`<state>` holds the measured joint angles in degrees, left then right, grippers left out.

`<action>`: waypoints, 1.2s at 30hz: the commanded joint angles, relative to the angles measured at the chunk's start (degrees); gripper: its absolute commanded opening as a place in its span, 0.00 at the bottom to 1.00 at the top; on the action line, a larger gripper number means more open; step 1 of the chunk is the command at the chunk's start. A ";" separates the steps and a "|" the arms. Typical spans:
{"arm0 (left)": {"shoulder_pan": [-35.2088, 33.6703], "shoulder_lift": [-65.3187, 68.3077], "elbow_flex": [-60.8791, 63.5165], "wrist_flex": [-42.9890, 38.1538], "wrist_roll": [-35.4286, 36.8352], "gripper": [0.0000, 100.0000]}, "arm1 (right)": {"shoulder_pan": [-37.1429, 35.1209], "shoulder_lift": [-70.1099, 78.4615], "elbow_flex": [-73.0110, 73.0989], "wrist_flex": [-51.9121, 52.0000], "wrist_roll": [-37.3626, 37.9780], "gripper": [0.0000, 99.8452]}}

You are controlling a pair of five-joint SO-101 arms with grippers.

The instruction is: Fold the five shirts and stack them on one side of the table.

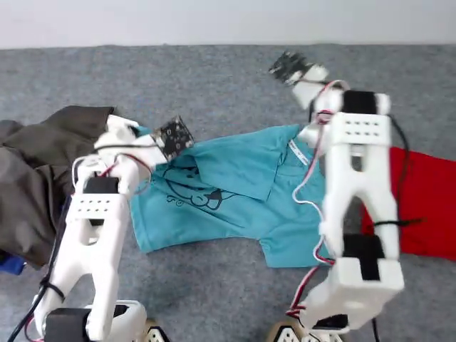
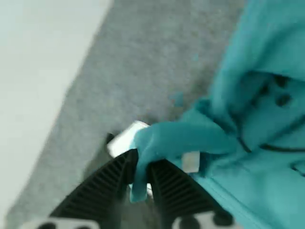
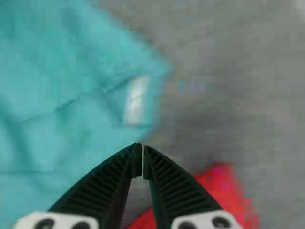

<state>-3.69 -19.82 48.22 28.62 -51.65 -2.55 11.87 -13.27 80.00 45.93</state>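
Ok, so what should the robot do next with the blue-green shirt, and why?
Probably the left gripper should carry the pinched edge of the shirt across toward its middle and lay it down. It is shut on a fold of cloth, and the shirt lies only partly folded. The right gripper is shut on nothing near the collar.
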 commanded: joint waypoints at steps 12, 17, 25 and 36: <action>-2.90 0.00 7.16 0.62 2.37 0.01 | -16.22 12.26 -0.62 8.57 -17.58 0.19; -3.87 0.00 7.25 0.62 5.63 0.01 | -17.89 16.40 -1.76 5.32 -17.85 0.19; -3.78 0.00 7.25 0.44 5.80 0.01 | -18.42 25.10 -8.97 6.99 -17.93 0.19; -3.87 0.35 7.25 0.44 5.80 0.01 | -16.13 30.99 -18.46 7.16 -17.49 0.06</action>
<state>-7.30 -19.38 55.78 29.05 -46.55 -19.69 42.90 -27.60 86.77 28.26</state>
